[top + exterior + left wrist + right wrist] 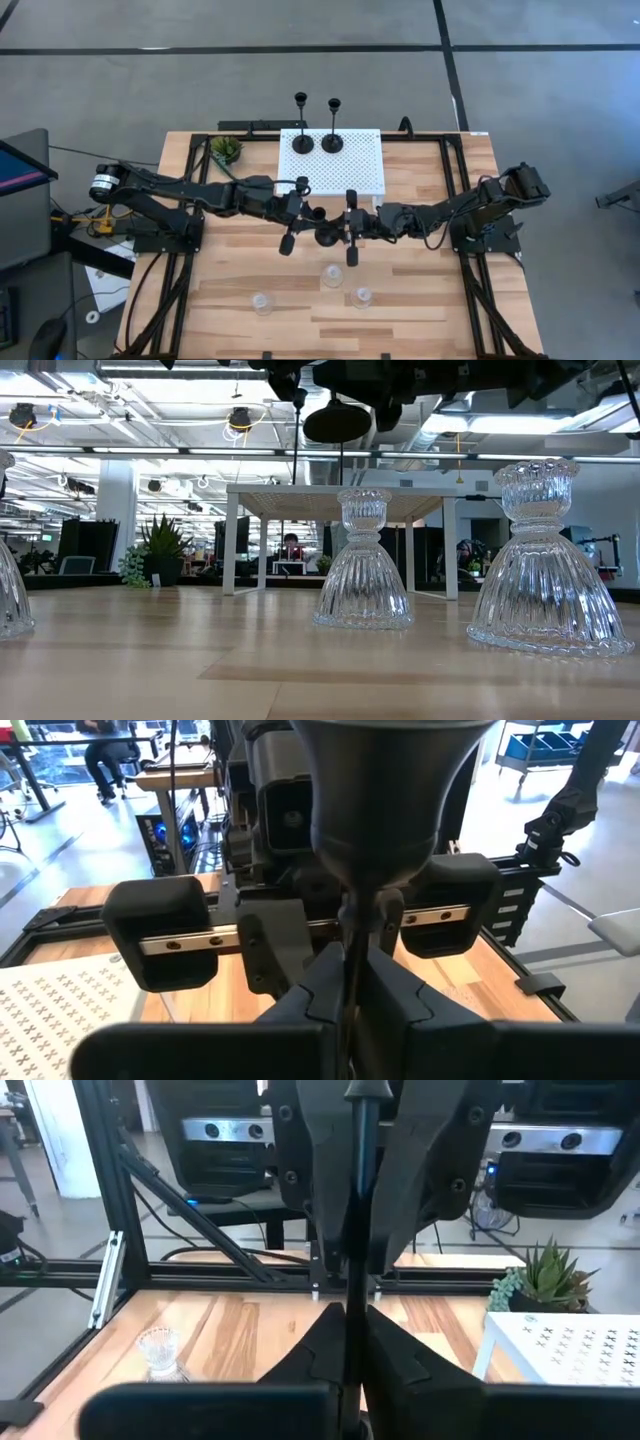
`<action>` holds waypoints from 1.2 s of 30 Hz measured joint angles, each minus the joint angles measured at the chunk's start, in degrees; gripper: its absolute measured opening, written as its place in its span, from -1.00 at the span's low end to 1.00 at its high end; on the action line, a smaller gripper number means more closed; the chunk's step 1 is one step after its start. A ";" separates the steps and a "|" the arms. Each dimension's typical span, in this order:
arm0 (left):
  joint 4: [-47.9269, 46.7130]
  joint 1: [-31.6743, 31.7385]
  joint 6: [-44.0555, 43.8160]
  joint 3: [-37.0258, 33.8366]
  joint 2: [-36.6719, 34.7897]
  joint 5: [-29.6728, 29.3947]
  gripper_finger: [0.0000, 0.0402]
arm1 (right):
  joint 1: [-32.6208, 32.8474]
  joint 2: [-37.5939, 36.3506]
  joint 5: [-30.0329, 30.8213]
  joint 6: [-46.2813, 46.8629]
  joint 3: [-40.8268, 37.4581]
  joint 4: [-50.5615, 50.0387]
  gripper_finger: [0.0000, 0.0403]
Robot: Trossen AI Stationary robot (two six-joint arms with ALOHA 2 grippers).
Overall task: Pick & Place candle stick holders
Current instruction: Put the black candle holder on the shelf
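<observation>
A black candle stick holder (327, 237) hangs upright over the table's middle. Its cup (390, 800) is on top and its round base (337, 422) is below. My left gripper (315, 215) and my right gripper (338, 228) meet at it from opposite sides, each shut on its thin stem. Two more black holders (300, 140) (332, 140) stand on their bases on the white rack (350, 170). Three clear glass holders (262, 303) (332, 275) (362, 297) stand near the front edge. My left gripper pinches the held holder's stem (350, 982) between its two fingers, below the cup. The fingers come level from the table's left and lie across the stem. The holder stands upright, clear of the table. My right gripper pinches the same stem (352, 1315) between its two fingers. They come level from the table's right and lie across the stem. The holder's base hangs below both grippers, off the wood.
A small green plant (226, 150) stands left of the rack at the back. A dark frame rail (200, 1270) runs along the table's edges. In the low view the glass holders (363, 560) (545, 560) stand under the held base. Bare wood lies at the front left and right.
</observation>
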 joint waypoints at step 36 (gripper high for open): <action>-14.96 -4.70 -1.08 -0.04 -11.32 0.11 -0.81 | -1.14 -14.97 7.63 -6.47 -0.07 -16.05 -0.99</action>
